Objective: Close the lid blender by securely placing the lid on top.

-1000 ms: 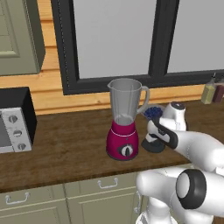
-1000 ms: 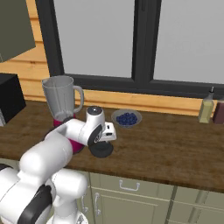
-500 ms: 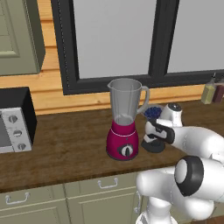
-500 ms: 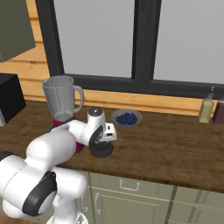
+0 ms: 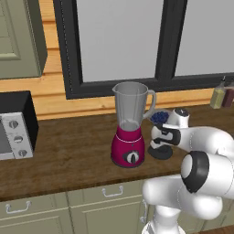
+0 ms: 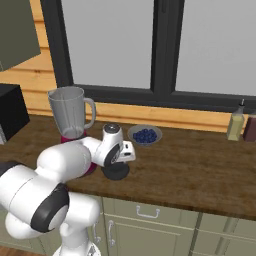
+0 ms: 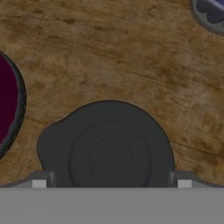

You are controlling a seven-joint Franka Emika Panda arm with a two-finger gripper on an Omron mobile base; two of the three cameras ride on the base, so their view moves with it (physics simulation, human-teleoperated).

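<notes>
The lid (image 7: 109,153), a flat black disc with a raised centre, lies on the wooden counter right of the blender (image 5: 130,132). It also appears as the lid (image 5: 160,153) and the lid (image 6: 116,173) in the base views. My gripper (image 7: 111,181) hangs just above it, open, with one fingertip at each side of the disc. The gripper (image 5: 159,145) points straight down, as does the gripper (image 6: 117,162). The blender (image 6: 72,120) has a magenta base (image 7: 6,100) and an uncovered grey jar.
A bowl of blue berries (image 5: 159,117) sits behind the lid near the wall, also the bowl (image 6: 145,135). A microwave (image 5: 13,128) stands at the far left. Bottles (image 6: 234,125) stand at the right by the window. The counter's front edge is close below the lid.
The hand has shifted slightly left and down over the lid while the arm's elbow swung. The lid and blender have stayed put.
</notes>
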